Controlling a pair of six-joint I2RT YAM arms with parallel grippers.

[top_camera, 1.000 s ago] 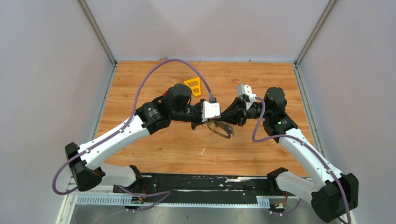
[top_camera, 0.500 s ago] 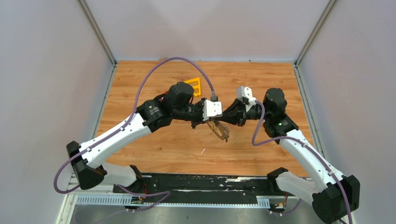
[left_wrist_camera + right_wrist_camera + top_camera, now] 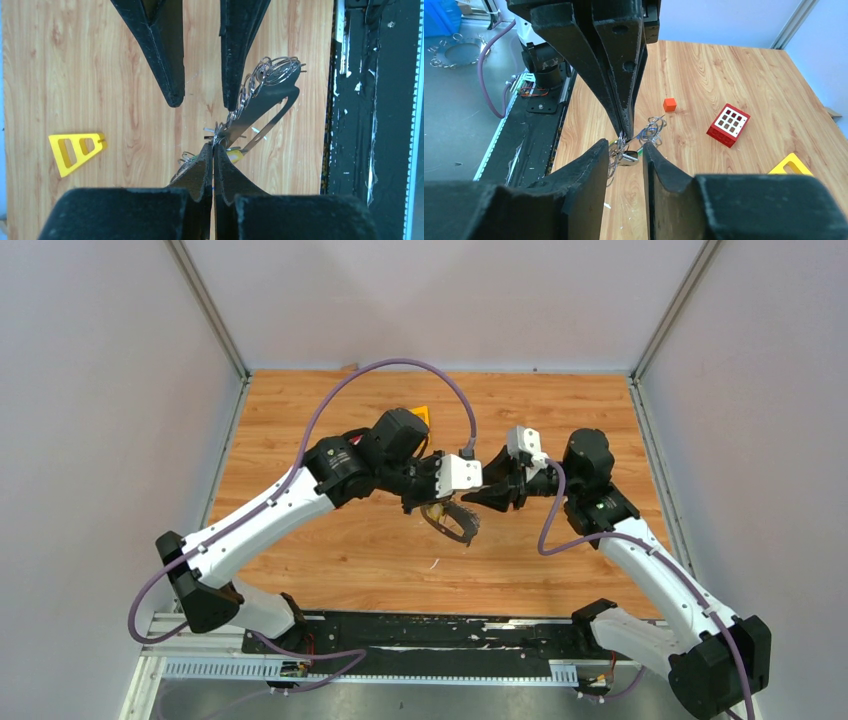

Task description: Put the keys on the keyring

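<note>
My left gripper [image 3: 437,504] is shut on the keyring [image 3: 458,525], a grey loop hanging under it above the table with keys on it. In the left wrist view its fingertips [image 3: 213,147] pinch the bunch; a chain of silver rings [image 3: 265,72] trails right and a yellow key tag [image 3: 234,155] shows beside the fingers. My right gripper [image 3: 476,496] is open and faces the left one, its fingers [image 3: 170,55] on either side of the bunch. In the right wrist view the gripper [image 3: 624,150] straddles a silver piece [image 3: 629,158] of the bunch without touching it.
A yellow triangular frame [image 3: 75,150] lies on the wooden table [image 3: 560,410] behind the left arm. A small orange block [image 3: 669,104] and a red toy brick [image 3: 728,125] lie farther off. The black base rail [image 3: 430,630] runs along the near edge.
The left arm has swung forward and carried the keyring a little to the left. The right gripper has hardly moved and stays close beside it.
</note>
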